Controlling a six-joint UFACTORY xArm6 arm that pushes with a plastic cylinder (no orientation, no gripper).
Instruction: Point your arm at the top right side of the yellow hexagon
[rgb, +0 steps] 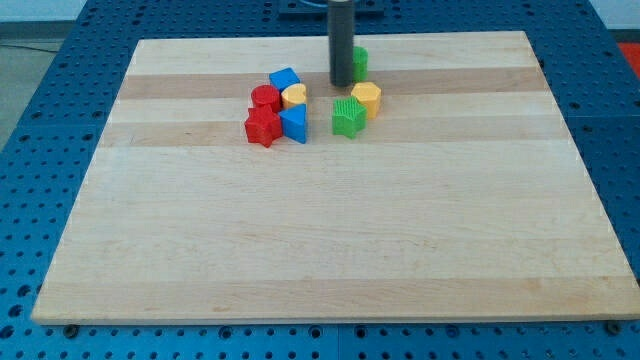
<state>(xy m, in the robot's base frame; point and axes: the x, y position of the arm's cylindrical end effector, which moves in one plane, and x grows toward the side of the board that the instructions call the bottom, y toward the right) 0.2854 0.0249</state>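
Observation:
The yellow hexagon (367, 99) sits near the view's top centre of the wooden board (320, 240). My tip (341, 84) stands just to the upper left of it, a small gap away. A green block (359, 62) is partly hidden behind the rod, above the hexagon. A green star-shaped block (347, 116) touches the hexagon at its lower left.
A cluster lies to the view's left of the tip: a blue cube (285, 80), a red cylinder (265, 98), a yellow heart-shaped block (294, 97), a red star-shaped block (263, 126) and a blue triangular block (295, 123). Blue perforated table surrounds the board.

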